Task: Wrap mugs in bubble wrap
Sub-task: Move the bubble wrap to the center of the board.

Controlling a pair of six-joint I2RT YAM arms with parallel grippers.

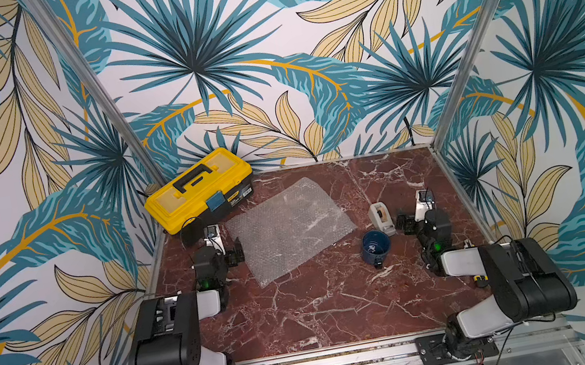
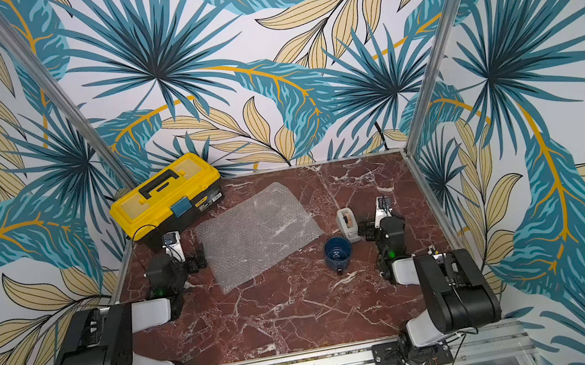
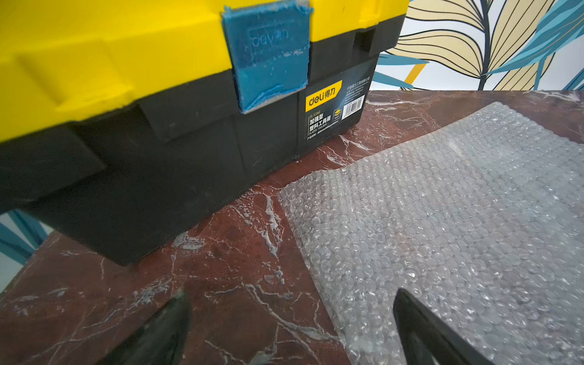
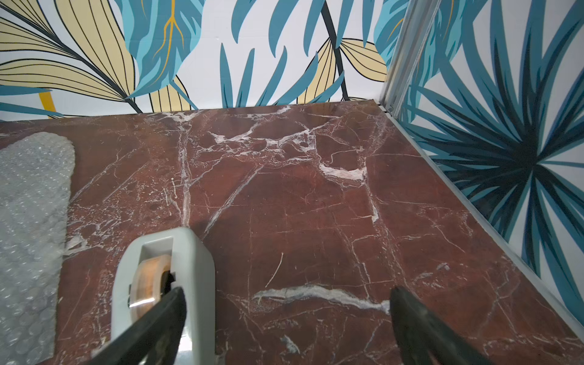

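Though fully agape, end effectors empty

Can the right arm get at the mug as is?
Probably yes. The right gripper is open and empty, with the mug upright on bare table close beside it. The tape dispenser stands right by both, so swinging over may brush it.

Three walls close in the cell, papered with big teal, navy and sand-yellow palm leaves on white. Aluminium posts stand at the back corners. The table is dark red, white-veined marble, with an aluminium rail along its near edge.
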